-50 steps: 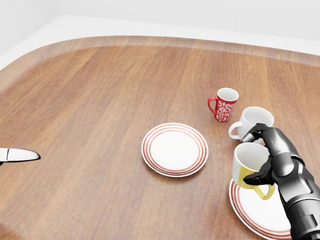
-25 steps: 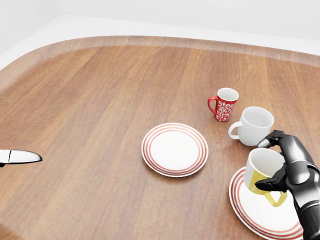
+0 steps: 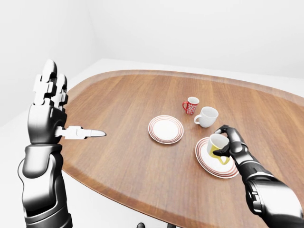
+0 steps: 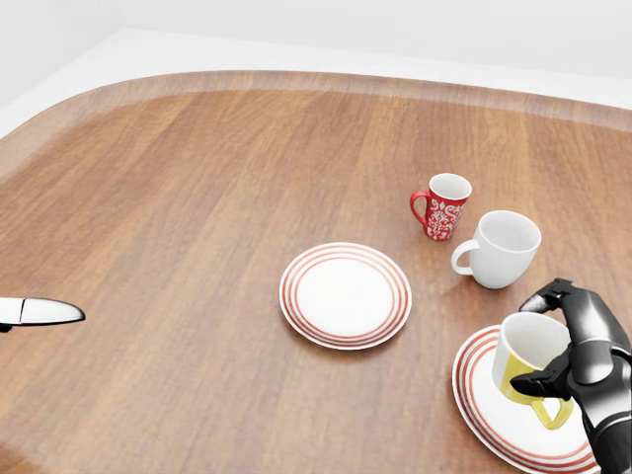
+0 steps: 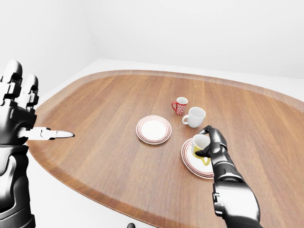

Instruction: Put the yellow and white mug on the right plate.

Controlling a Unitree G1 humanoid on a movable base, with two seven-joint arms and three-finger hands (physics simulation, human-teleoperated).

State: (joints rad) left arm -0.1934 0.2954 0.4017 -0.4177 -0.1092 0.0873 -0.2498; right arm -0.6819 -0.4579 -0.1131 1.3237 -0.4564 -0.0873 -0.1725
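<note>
Your right robot hand (image 4: 583, 346) has its fingers closed round the yellow and white mug (image 4: 528, 360), tilted over the right plate (image 4: 489, 410) near the desk's (image 4: 197, 197) right edge, while your left robot hand (image 3: 47, 102) stands raised, fingers spread, holding nothing.

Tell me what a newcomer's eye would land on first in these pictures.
First, the right hand at the head view's lower right, gripping the yellow and white mug over the right plate. Next, the left hand, raised open at the left-eye view's left. Then the red patterned mug and white mug beside the middle plate.
</note>
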